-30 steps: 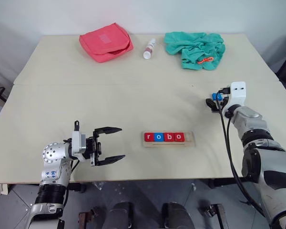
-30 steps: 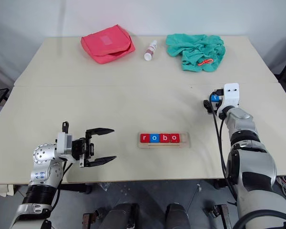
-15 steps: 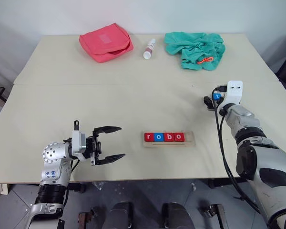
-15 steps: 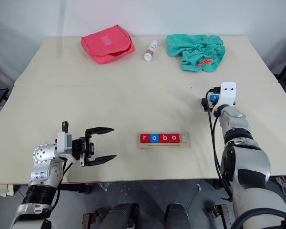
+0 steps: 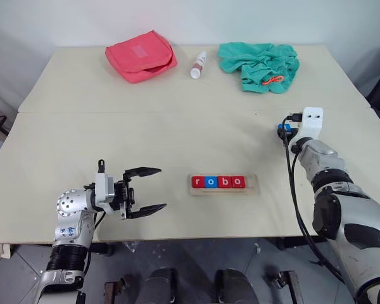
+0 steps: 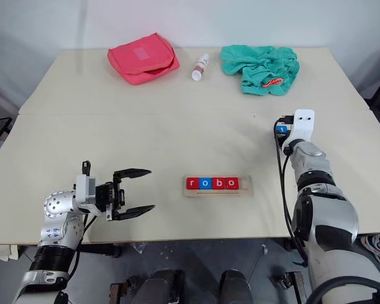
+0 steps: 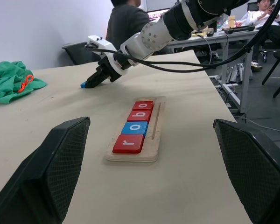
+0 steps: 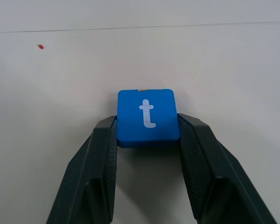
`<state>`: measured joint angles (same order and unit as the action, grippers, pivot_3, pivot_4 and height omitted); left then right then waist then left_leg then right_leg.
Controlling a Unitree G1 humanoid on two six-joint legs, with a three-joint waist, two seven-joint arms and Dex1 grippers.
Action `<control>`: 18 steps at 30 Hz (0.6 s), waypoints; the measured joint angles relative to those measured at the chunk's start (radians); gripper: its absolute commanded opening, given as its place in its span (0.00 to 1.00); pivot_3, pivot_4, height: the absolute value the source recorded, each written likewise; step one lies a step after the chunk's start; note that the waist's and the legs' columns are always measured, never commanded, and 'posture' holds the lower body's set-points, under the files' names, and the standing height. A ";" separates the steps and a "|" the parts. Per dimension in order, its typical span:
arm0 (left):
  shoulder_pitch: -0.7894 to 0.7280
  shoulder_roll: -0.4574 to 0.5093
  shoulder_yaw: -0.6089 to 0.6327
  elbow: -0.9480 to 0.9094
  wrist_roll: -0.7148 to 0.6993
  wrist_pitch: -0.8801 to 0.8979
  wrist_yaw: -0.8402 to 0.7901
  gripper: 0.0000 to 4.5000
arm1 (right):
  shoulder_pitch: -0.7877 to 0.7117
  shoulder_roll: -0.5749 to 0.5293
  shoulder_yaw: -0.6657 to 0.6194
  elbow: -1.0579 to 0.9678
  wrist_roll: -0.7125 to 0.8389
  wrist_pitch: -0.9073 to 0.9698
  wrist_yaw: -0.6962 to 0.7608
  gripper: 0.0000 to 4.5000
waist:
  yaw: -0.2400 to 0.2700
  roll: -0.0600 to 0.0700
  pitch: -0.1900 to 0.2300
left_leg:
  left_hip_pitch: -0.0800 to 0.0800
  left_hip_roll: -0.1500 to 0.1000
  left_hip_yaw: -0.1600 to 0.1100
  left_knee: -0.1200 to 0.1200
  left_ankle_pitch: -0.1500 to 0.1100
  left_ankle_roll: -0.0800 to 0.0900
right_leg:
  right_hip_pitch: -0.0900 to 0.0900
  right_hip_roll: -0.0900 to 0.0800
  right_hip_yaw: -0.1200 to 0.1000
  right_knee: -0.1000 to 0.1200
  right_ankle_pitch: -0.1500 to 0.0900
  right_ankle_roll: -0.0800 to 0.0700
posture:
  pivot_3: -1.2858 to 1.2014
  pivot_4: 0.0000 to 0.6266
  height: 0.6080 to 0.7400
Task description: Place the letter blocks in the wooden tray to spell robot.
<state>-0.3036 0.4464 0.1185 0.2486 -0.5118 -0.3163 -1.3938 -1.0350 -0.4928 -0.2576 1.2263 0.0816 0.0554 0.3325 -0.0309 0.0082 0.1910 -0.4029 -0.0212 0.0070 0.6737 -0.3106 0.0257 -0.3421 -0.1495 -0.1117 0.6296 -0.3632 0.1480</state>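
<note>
A pale table (image 5: 177, 126) is filling most of the scene, with a thin seam running across it from side to side. A plain white wall (image 5: 196, 19) is standing behind its far edge. Under the near edge a grey floor (image 5: 190, 266) is showing. Even, soft light is falling over the tabletop. Off to one side, a person in a dark top (image 7: 126, 23) is sitting with their back turned, next to a dark chair (image 7: 79, 52). Further off, another desk (image 7: 224, 37) is carrying a few things, and a second person (image 7: 266, 18) is sitting at it.
</note>
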 measured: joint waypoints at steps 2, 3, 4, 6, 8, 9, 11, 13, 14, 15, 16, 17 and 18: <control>-0.002 0.001 -0.001 0.002 0.000 0.000 -0.012 1.00 | 0.066 0.000 0.011 -0.103 0.007 0.011 0.028 0.33 | 0.001 0.000 0.000 | 0.000 0.000 0.000 0.000 0.000 0.000 | 0.000 0.000 0.000 0.000 0.000 0.000 | 0.52 0.24 1.00; -0.003 0.002 -0.001 0.003 -0.001 0.000 -0.020 1.00 | 0.114 0.000 0.012 -0.185 0.016 0.037 0.037 0.33 | 0.003 0.000 0.000 | 0.000 0.000 -0.001 0.000 0.000 0.000 | 0.000 0.000 0.000 0.000 0.000 0.000 | 0.52 0.24 1.00; -0.005 0.003 -0.001 0.005 -0.001 0.001 -0.025 1.00 | 0.161 0.000 0.012 -0.265 0.025 0.066 0.042 0.33 | 0.004 0.000 0.000 | 0.000 0.000 -0.001 0.000 0.000 0.000 | 0.000 0.000 0.000 0.001 0.000 0.000 | 0.52 0.24 1.00; -0.012 0.006 -0.001 0.014 -0.003 0.001 -0.041 1.00 | 0.309 0.002 0.011 -0.528 0.057 0.180 0.040 0.33 | 0.009 0.000 0.000 | 0.000 0.000 -0.004 0.001 0.000 0.000 | 0.000 0.000 0.000 0.002 0.000 0.000 | 0.52 0.24 1.00; -0.020 0.010 0.001 0.038 -0.005 0.002 -0.053 1.00 | 0.422 0.006 0.007 -0.735 0.088 0.282 0.031 0.33 | 0.009 0.001 0.000 | 0.000 -0.001 -0.004 0.001 0.000 0.000 | -0.001 0.000 0.000 0.004 0.000 0.000 | 0.52 0.24 1.00; -0.028 0.010 -0.001 0.046 -0.005 0.002 -0.062 1.00 | 0.502 0.007 0.002 -0.884 0.106 0.362 0.018 0.33 | 0.012 0.001 0.000 | -0.001 -0.001 -0.003 0.000 0.000 0.000 | -0.001 0.000 0.000 0.004 0.000 0.000 | 0.52 0.24 1.00; -0.038 0.012 0.000 0.060 -0.006 0.002 -0.076 1.00 | 0.616 0.019 -0.007 -1.106 0.141 0.493 -0.008 0.33 | 0.012 0.001 0.000 | 0.000 -0.001 -0.002 0.001 0.000 0.000 | -0.001 0.000 0.001 0.004 0.000 0.000 | 0.52 0.24 1.00; -0.048 0.012 -0.002 0.075 -0.007 0.002 -0.086 1.00 | 0.688 0.035 -0.031 -1.279 0.177 0.600 -0.039 0.33 | 0.014 0.001 0.000 | 0.000 -0.001 -0.001 0.001 0.000 0.000 | -0.001 0.000 0.002 0.004 0.000 0.000 | 0.52 0.24 1.00; -0.049 0.012 -0.002 0.080 -0.007 0.002 -0.091 1.00 | 0.724 0.037 -0.042 -1.363 0.196 0.643 -0.051 0.33 | 0.015 0.001 0.000 | 0.000 -0.001 -0.001 0.001 0.000 0.000 | -0.001 0.000 0.002 0.004 0.000 0.000 | 0.52 0.24 1.00; -0.051 0.012 -0.002 0.083 -0.008 0.002 -0.097 1.00 | 0.759 0.043 -0.059 -1.445 0.216 0.690 -0.065 0.33 | 0.016 0.001 0.000 | 0.000 -0.001 -0.001 0.001 0.000 0.000 | -0.001 0.000 0.002 0.004 0.000 0.000 | 0.52 0.24 1.00; -0.052 0.012 -0.002 0.084 -0.008 0.002 -0.102 1.00 | 0.781 0.051 -0.073 -1.499 0.230 0.722 -0.077 0.33 | 0.018 0.001 0.000 | 0.000 -0.001 -0.001 0.001 0.000 0.000 | -0.001 0.000 0.003 0.004 0.000 0.000 | 0.52 0.24 1.00; -0.056 0.012 -0.002 0.086 -0.008 0.002 -0.105 1.00 | 0.814 0.069 -0.093 -1.568 0.247 0.761 -0.095 0.33 | 0.022 0.001 0.000 | 0.001 -0.001 -0.001 0.001 0.000 0.000 | -0.001 0.000 0.003 0.004 0.000 0.000 | 0.52 0.24 1.00; -0.059 0.012 -0.002 0.089 -0.008 0.002 -0.105 1.00 | 0.840 0.086 -0.106 -1.615 0.261 0.789 -0.110 0.33 | 0.027 0.001 0.000 | 0.001 -0.001 -0.001 0.001 0.000 0.000 | -0.001 0.000 0.003 0.004 0.000 0.000 | 0.52 0.24 1.00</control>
<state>-0.3624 0.4588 0.1165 0.3376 -0.5196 -0.3144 -1.4989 -0.1946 -0.4065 -0.3639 -0.3889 0.3427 0.8444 0.2224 -0.0042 0.0090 0.1907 -0.4020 -0.0219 0.0063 0.6747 -0.3106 0.0255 -0.3431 -0.1495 -0.1087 0.6333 -0.3632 0.1480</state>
